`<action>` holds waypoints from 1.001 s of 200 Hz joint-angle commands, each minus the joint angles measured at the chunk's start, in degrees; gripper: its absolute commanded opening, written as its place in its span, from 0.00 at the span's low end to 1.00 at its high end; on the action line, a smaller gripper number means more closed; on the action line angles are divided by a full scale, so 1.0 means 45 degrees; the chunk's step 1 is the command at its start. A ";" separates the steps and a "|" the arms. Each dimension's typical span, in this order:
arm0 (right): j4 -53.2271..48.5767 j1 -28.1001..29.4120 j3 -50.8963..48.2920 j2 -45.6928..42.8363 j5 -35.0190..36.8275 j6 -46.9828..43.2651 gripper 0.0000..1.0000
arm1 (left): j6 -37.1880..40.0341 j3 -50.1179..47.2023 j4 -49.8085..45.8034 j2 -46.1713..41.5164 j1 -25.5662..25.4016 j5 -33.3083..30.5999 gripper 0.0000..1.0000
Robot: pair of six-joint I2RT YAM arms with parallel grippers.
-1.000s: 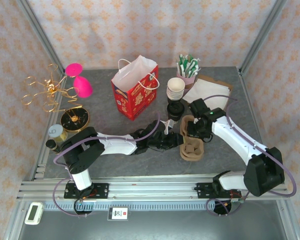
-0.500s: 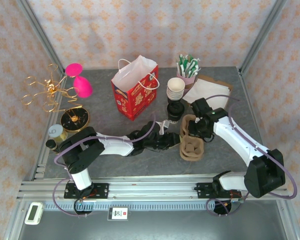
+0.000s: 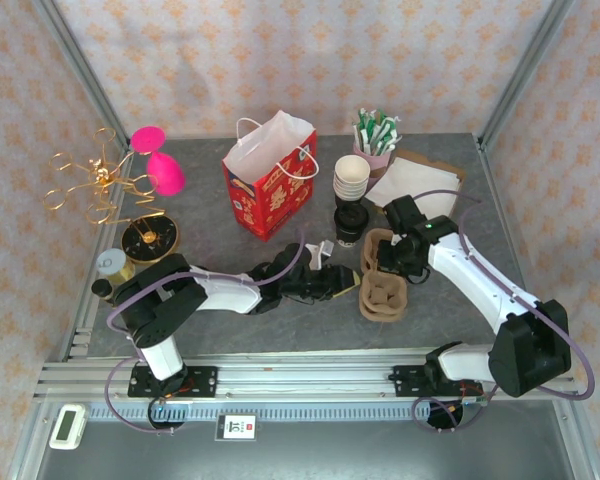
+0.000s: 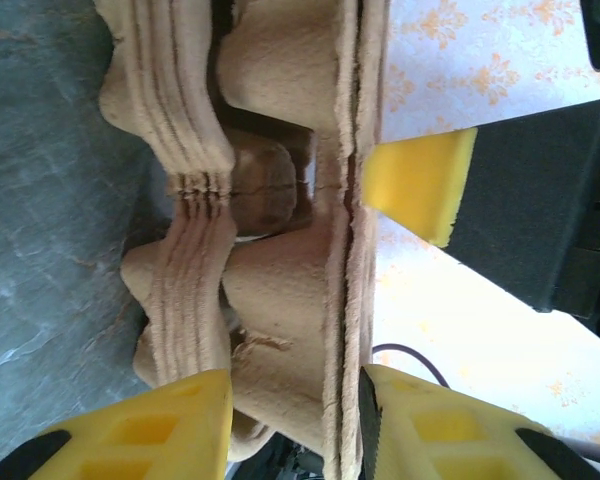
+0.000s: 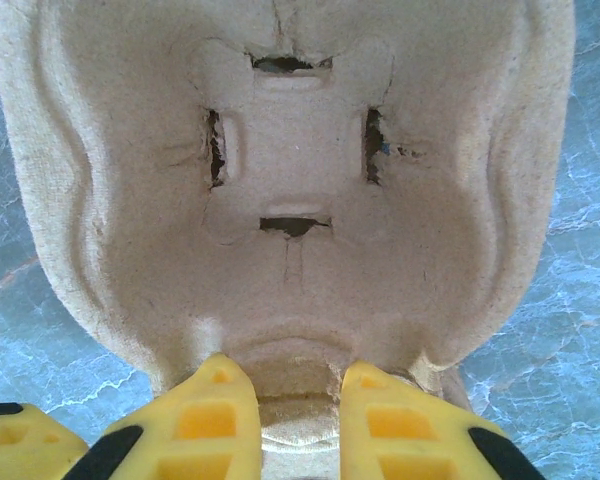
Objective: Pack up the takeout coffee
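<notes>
Grey stone-patterned table (image 3: 260,335) lies under me, with floral wallpaper on the walls around it. At the far left stand a gold wire rack (image 3: 85,185) and a pink ornament (image 3: 162,170).

My left arm (image 3: 225,290) stretches low across the table from its base toward the right, wrist laid almost flat. Behind it a red paper bag (image 3: 270,190) stands upright with its mouth open; its printing is too small for me to read.

My left gripper (image 4: 295,375) meets the cup carrier (image 3: 383,295) from its left side. In my left wrist view one yellow finger lies against a moulded cup and the other against the rim, so I am part open across that wall. More nested pulp layers sit just beside my left finger.

The carrier sits on the table right of centre, in front of a stack of paper cups (image 3: 351,178) and some black lids (image 3: 349,225).

My right gripper (image 5: 292,365) meets it from the far side. Its fingers are pinched on the carrier's edge, and the slotted middle of the tray spreads beyond them. My right arm (image 3: 475,285) rises from its base at the near right, bends at the elbow and reaches back and left, wrist tipped down over the carrier.

At the back right are a pink cup of green-and-white sticks (image 3: 376,135) and a sheet of white paper (image 3: 410,180).
</notes>
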 commanded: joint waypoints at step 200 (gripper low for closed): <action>-0.0182 -0.0264 -0.0019 -0.0504 -0.0025 0.0278 0.13 | 0.0802 0.0818 -0.1402 0.0949 -0.0037 0.0005 0.32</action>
